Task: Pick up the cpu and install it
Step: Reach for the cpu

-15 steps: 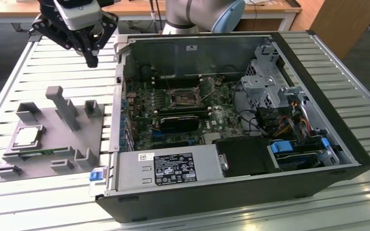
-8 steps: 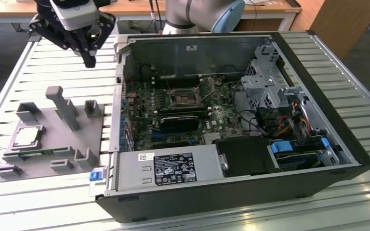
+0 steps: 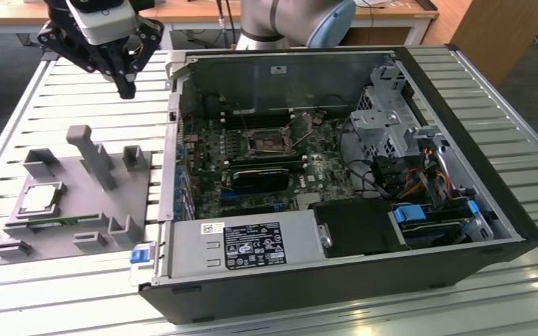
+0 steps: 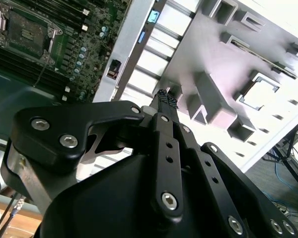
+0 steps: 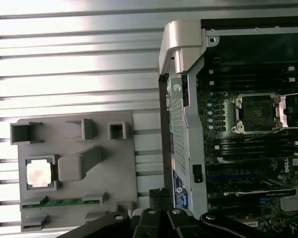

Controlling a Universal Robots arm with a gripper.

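Note:
The cpu (image 3: 42,198) is a silver square chip lying flat in a recess of the grey fixture (image 3: 110,203) on the slatted table, at the exterior view's left. It also shows in the first wrist view as the cpu (image 5: 38,174), and washed out bright in the second wrist view as the cpu (image 4: 260,93). My gripper (image 3: 126,88) hangs high above the table beyond the fixture, well apart from the chip, its fingers closed together on nothing. The fingertips (image 5: 159,194) show dark and joined. The motherboard socket (image 3: 267,142) stands open inside the case.
The open black computer case (image 3: 456,105) lies on its side, with cables, drive bays and a power supply (image 3: 250,245) inside. A thin green memory stick (image 5: 64,202) lies along the fixture's edge. Upright grey posts (image 3: 90,154) rise from the fixture.

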